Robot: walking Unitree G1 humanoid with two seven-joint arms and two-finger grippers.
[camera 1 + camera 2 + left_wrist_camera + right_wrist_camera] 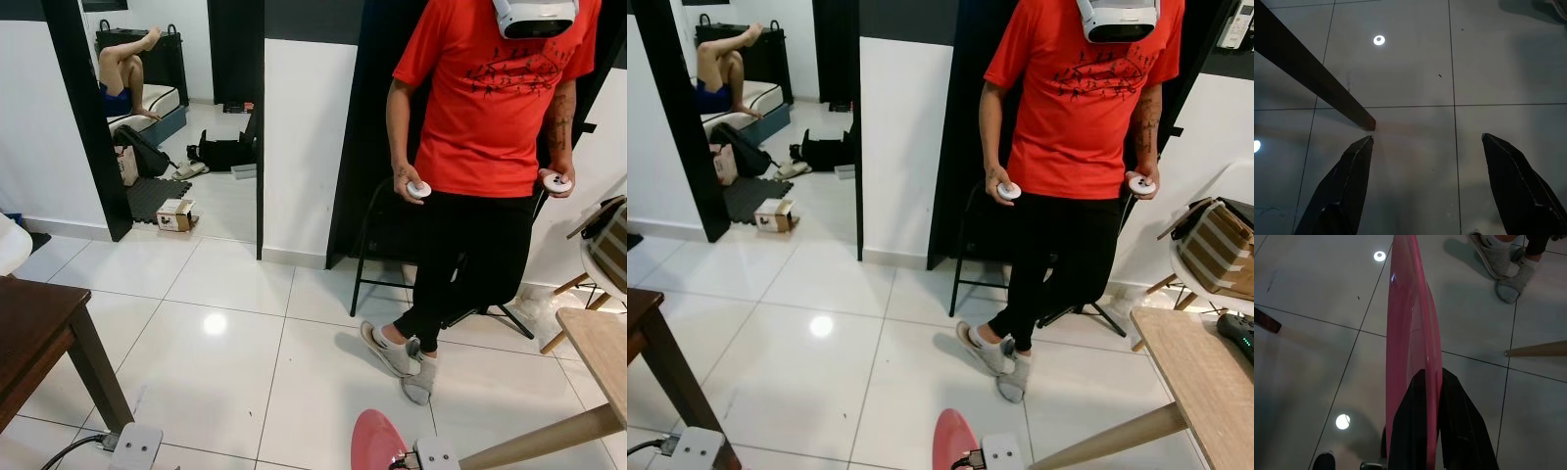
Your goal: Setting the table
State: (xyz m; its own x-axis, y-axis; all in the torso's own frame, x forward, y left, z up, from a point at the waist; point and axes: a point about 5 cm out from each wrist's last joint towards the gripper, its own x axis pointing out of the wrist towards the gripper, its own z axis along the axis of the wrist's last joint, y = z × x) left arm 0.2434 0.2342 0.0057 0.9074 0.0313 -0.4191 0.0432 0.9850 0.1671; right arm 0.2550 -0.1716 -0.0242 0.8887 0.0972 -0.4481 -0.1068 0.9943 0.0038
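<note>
Right wrist view shows the right end effector (pixel 1436 382) clenched on the rim of a pink plate (pixel 1410 333), held edge-on above the white tiled floor (pixel 1312 362). The left end effector (pixel 1425 147) hangs released, fingers spread wide, near the foot of a dark worktop leg (pixel 1308 73). From the head, the plate sits low between the dark wooden worktop (pixel 29 328) at left and a light wooden worktop (pixel 602 348) at right. A person in a red shirt (pixel 490 88) stands ahead holding two controllers.

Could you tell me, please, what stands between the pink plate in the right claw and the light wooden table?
Nothing visible does: the right claw holds the pink plate over bare floor, and the light wooden table stands just to its right.
</note>
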